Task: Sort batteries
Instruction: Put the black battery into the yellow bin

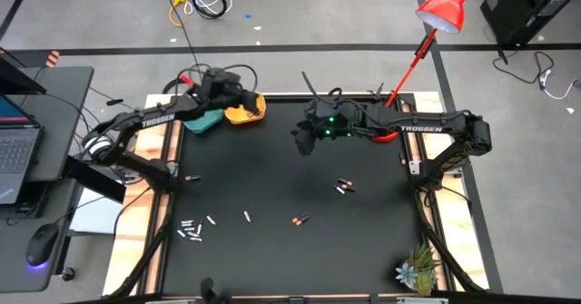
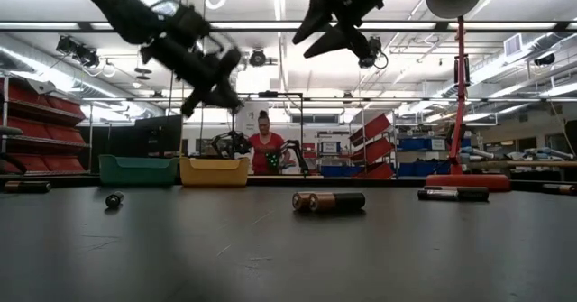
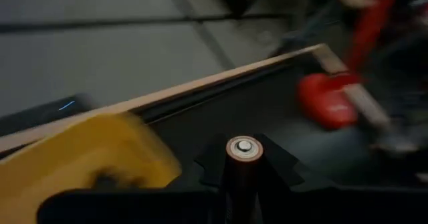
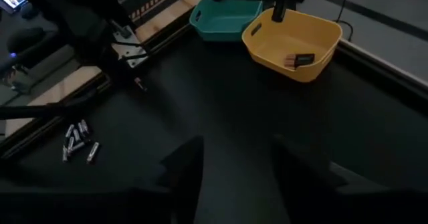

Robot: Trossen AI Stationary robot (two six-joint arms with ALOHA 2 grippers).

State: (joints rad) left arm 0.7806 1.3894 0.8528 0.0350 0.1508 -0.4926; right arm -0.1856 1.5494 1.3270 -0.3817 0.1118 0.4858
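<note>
My left gripper [image 1: 247, 100] is clamped on a copper-topped battery [image 3: 242, 158], poised over the yellow bowl [image 4: 292, 42] (a dark one already lies inside, so that's where this sort belongs). My right gripper [image 4: 231, 158] hangs mid-table, fingers apart and empty, with loose batteries [image 1: 191, 229] scattered below waiting for me.

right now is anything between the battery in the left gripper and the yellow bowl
Nothing visible. The left gripper holds a dark battery right at the yellow bowl, whose open top is clear apart from the gripper itself.
</note>
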